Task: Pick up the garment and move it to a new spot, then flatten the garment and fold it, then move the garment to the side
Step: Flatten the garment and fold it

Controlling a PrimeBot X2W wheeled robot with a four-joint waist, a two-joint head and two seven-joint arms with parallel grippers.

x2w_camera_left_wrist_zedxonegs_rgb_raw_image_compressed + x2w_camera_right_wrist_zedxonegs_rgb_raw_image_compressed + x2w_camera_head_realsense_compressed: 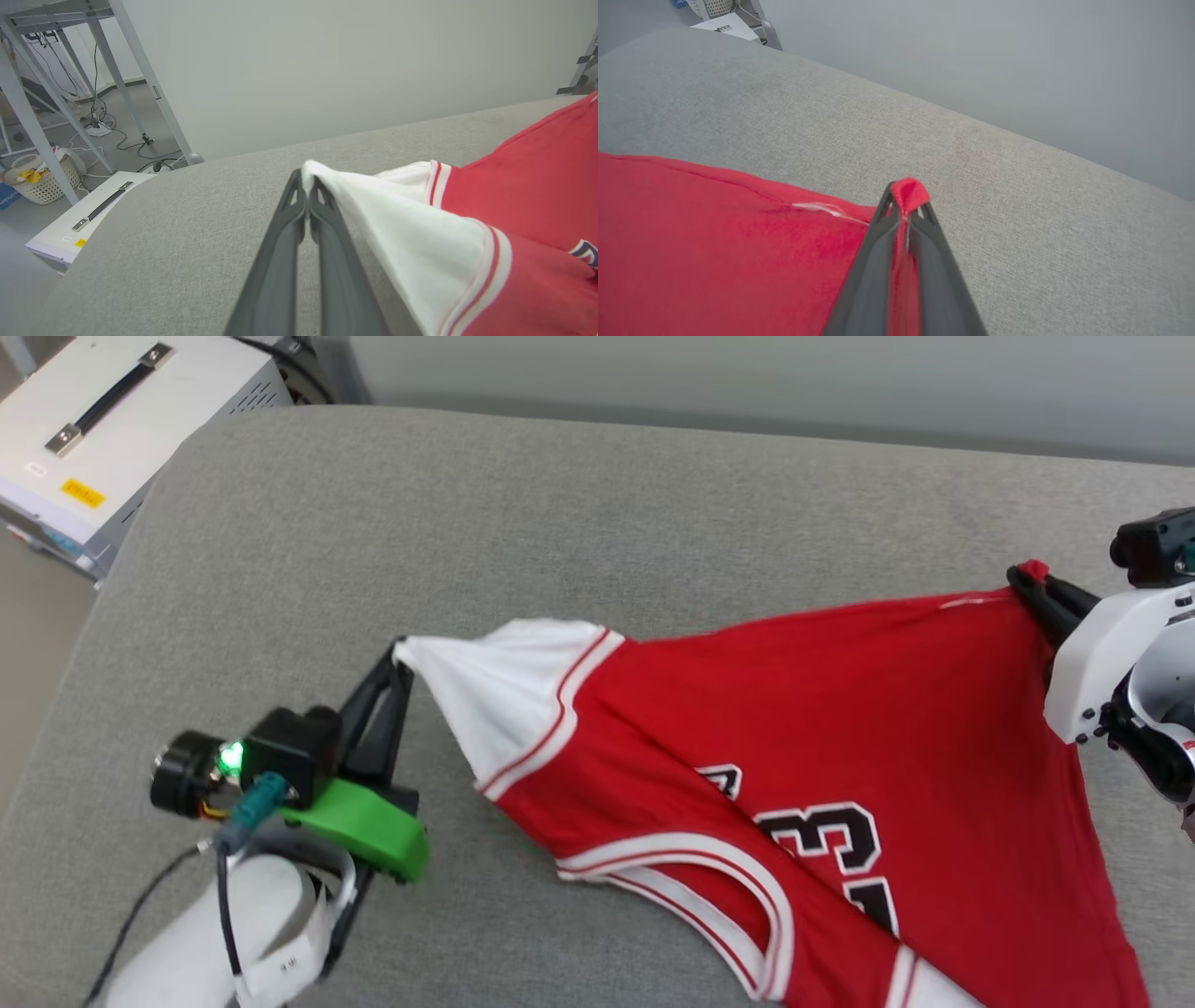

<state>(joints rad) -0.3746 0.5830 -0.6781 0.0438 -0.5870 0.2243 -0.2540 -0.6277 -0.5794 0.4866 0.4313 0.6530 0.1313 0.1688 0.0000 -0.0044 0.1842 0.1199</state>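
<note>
The garment (822,728), a red jersey with a white sleeve and a black number, hangs stretched between my two grippers above the grey cushion (560,504). My left gripper (400,649) is shut on the tip of the white sleeve (373,205), with the fingers (322,224) pressed together around the cloth. My right gripper (1027,581) is shut on a red corner of the garment (714,233); a small tuft of red cloth pokes out past its fingertips (906,196). The collar trim sags toward the near edge in the head view.
A white box (112,420) with a black handle stands off the cushion's far left corner. Beyond it are metal frame legs (140,70), floor cables and a woven basket (42,177). A pale wall (350,60) runs behind the cushion's far edge.
</note>
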